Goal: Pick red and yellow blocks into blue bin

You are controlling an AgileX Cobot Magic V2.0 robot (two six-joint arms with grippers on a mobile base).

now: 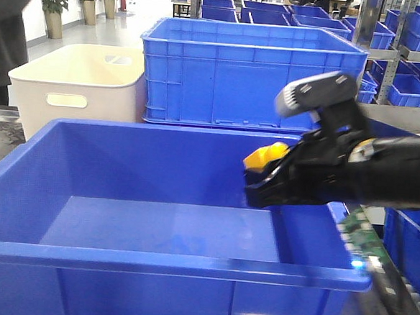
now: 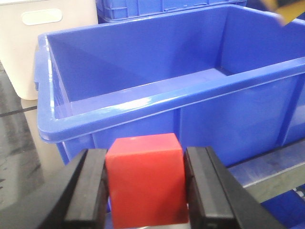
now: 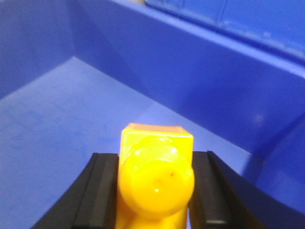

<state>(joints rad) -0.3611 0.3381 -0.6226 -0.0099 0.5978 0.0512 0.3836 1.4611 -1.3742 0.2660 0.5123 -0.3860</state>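
My left gripper is shut on the red cube, held outside the blue bin, short of its near rim. The left gripper does not show in the front view. My right gripper is shut on the yellow studded brick and holds it above the right part of the blue bin. In the right wrist view the yellow brick sits between the black fingers, with the bin's floor below.
A ribbed blue crate stands behind the bin, and a cream bin with cut-out handles at the back left. Shelves of blue crates are on the right. A person stands at the far left.
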